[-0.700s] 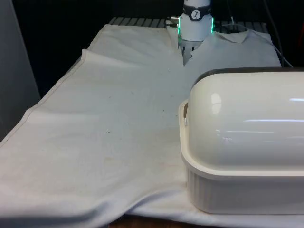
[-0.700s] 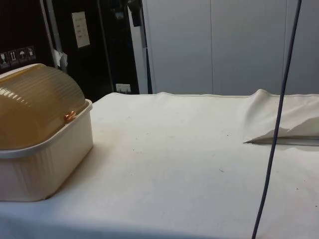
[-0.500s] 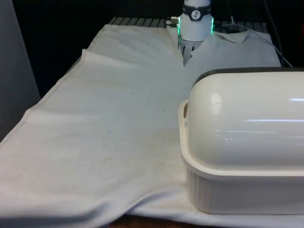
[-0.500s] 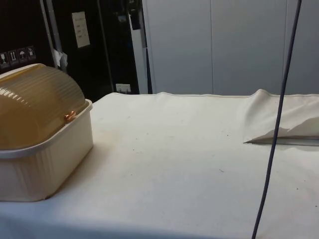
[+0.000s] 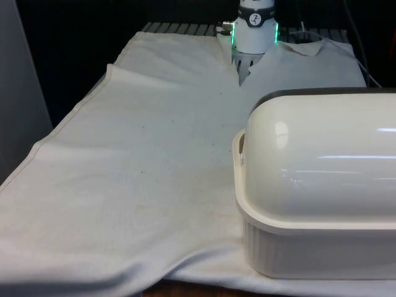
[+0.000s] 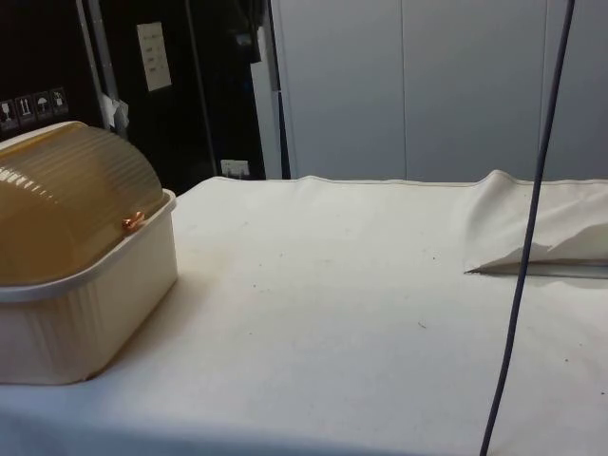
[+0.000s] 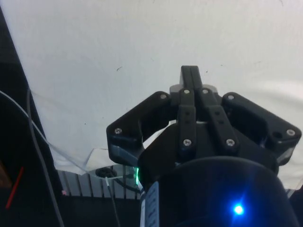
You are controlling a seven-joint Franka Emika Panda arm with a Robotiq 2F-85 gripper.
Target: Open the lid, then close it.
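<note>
Your tabletop (image 5: 142, 161) under its wrinkled white cloth is the largest thing here, and most of it lies bare; on it, at the front view's right and nearest that camera, stands the cream plastic bread box (image 5: 315, 247) with ribbed walls, turning its back to the front view; in the side view the same bread box sits at the near corner of the tabletop. Its rounded roll-top lid (image 6: 66, 204), translucent amber-tan and finely ribbed in the side view, is down and meets the rim of the base, so I judge that the opening step is not yet begun; what is inside the box you cannot tell, since the lid hides it and nothing reads through it. A small copper-coloured knob (image 6: 132, 222) sits at the lid's lower edge, just above the rim, on the side that faces the open tabletop. The black two-finger gripper (image 7: 189, 78) hangs above bare cloth near the tabletop's far edge, well apart from the bread box; its fingers look brought together, narrow, with nothing between them. The next move, as I judge it, calls for you to bring the gripper across to the lid's front edge by the knob, catch that edge, and roll the lid up and back over the box.
</note>
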